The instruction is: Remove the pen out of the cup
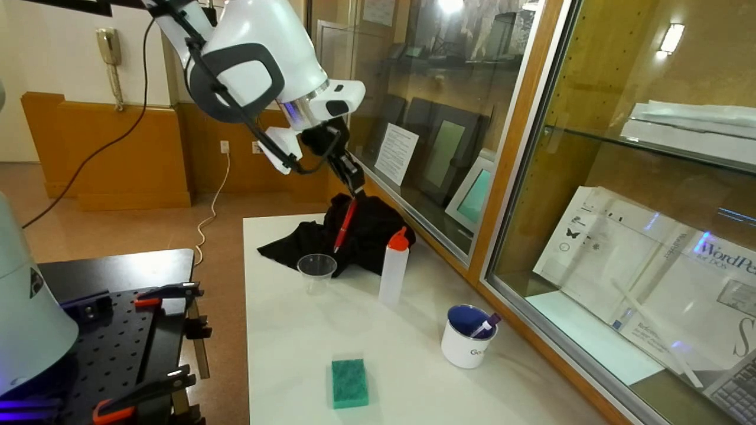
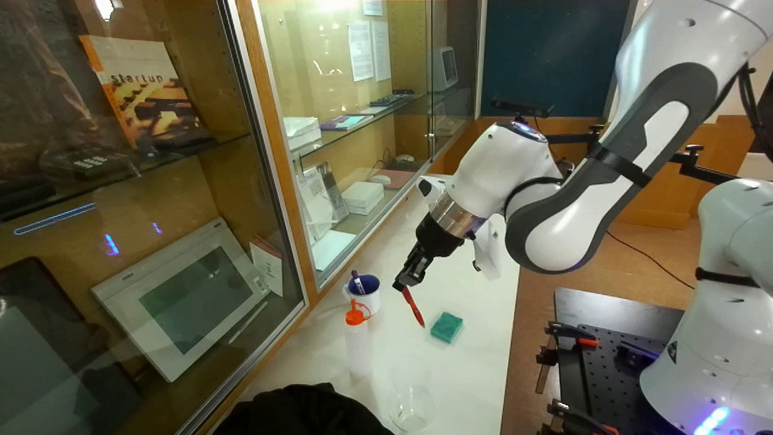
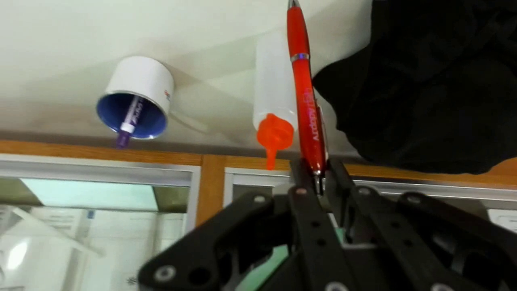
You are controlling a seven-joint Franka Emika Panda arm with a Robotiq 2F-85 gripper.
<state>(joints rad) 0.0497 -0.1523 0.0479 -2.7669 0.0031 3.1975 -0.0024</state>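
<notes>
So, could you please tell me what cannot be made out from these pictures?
Red pen: held end covered by the gripper in both exterior views; tip cut off by the top edge in the wrist view.
Purple marker: lower end hidden inside the white mug in all three views.
Black cloth: cut off by the bottom edge in an exterior view.

Saw white arm [image 2: 495,166], dark grey trim [image 2: 694,84], silver wrist ring [image 2: 454,215], black cable [image 1: 253,126]. Black jaws bore round screws [image 3: 165,273].

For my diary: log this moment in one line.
gripper: holding red pen | position: midair, outside clear cup | mug: purple marker inside
</notes>
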